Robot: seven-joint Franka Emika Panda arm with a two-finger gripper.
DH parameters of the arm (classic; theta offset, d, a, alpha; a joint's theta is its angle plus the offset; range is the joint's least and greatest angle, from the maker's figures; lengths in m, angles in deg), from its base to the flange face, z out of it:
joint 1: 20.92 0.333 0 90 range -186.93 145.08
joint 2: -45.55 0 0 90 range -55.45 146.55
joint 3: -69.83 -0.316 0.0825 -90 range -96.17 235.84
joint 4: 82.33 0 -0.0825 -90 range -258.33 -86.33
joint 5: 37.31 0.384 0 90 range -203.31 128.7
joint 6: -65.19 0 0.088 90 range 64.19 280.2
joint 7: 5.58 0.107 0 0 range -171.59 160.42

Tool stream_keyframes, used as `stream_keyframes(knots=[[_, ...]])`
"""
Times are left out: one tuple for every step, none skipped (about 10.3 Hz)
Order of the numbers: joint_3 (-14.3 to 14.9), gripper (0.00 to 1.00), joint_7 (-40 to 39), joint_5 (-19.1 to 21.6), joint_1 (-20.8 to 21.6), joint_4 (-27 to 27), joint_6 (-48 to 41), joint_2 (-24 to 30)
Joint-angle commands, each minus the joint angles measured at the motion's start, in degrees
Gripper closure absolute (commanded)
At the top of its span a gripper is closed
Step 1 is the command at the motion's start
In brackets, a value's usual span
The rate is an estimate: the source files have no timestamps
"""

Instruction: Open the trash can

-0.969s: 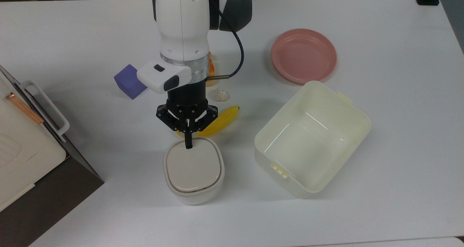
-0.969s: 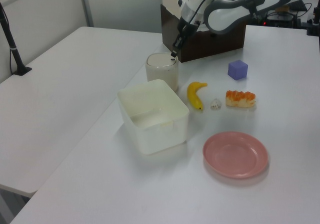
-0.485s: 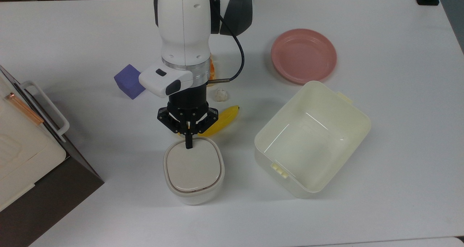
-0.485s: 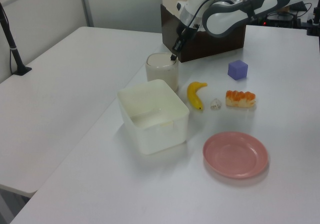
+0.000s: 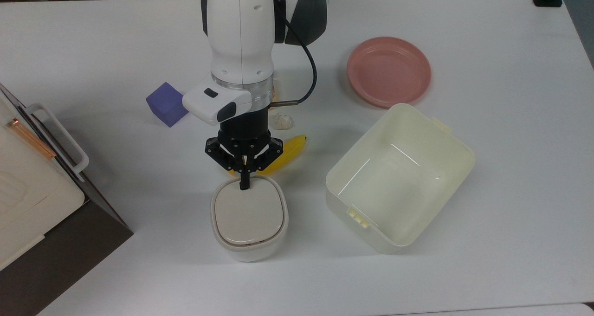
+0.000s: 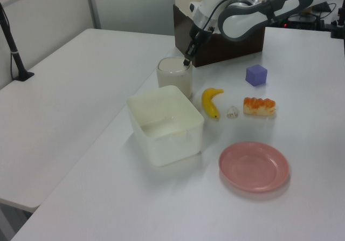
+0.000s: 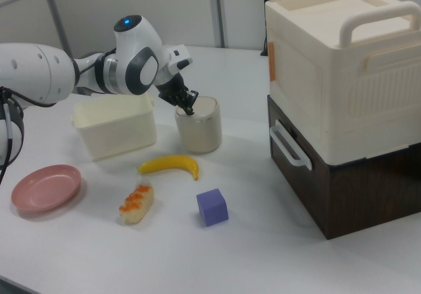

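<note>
The trash can (image 5: 249, 223) is a small white rounded-square bin with a flat beige lid, which lies down flat. It stands in the top view's lower middle, and I also see the trash can (image 6: 174, 74) in the left view and the trash can (image 7: 198, 123) in the right view. My gripper (image 5: 244, 184) is shut, its black fingertips together and pointing down onto the lid's edge nearest the banana. In the left view the gripper (image 6: 186, 61) touches the lid's right rim; in the right view the gripper (image 7: 189, 109) meets the lid's left rim.
A yellow banana (image 5: 284, 154) lies just behind the bin, partly under my hand. A cream lidless tub (image 5: 400, 177) stands to the top view's right, a pink plate (image 5: 389, 71) beyond it. A purple cube (image 5: 166, 104) and a stacked cream-and-brown box (image 5: 32, 200) sit to the top view's left.
The arm has shifted slightly to the top view's right, and the fingertips stay on the lid's rear edge. The lid has not lifted.
</note>
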Motion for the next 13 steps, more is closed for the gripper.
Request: stream_keyframes(knots=[[0.5, 1.0, 2.4, -0.6, 0.6, 0.9, 0.5, -0.5], [0.5, 1.0, 2.5, -0.5, 0.5, 1.0, 0.7, -0.5], [0.5, 1.0, 3.1, -0.4, 0.4, 1.0, 2.1, -0.4], [0.6, 1.0, 4.8, -0.5, 0.4, 1.0, 3.4, -0.5], [0.5, 1.0, 5.2, -0.5, 0.4, 1.0, 4.2, -0.9], [0.6, 1.0, 5.2, -0.6, 0.4, 1.1, 4.2, -1.2], [0.6, 1.0, 5.2, -0.8, 0.5, 1.1, 4.3, -1.6], [0.6, 1.0, 5.1, -1.1, 0.5, 1.1, 4.3, -1.7], [0.6, 1.0, 5.2, -1.1, 0.5, 1.1, 4.3, -1.7], [0.6, 1.0, 5.1, -1.1, 0.5, 1.0, 4.3, -1.6], [0.6, 1.0, 5.0, -1.2, 0.5, 1.0, 4.2, -1.6], [0.6, 1.0, 5.0, -1.2, 0.6, 0.9, 4.2, -1.6], [0.6, 1.0, 4.9, -1.3, 0.6, 0.8, 4.2, -1.6]])
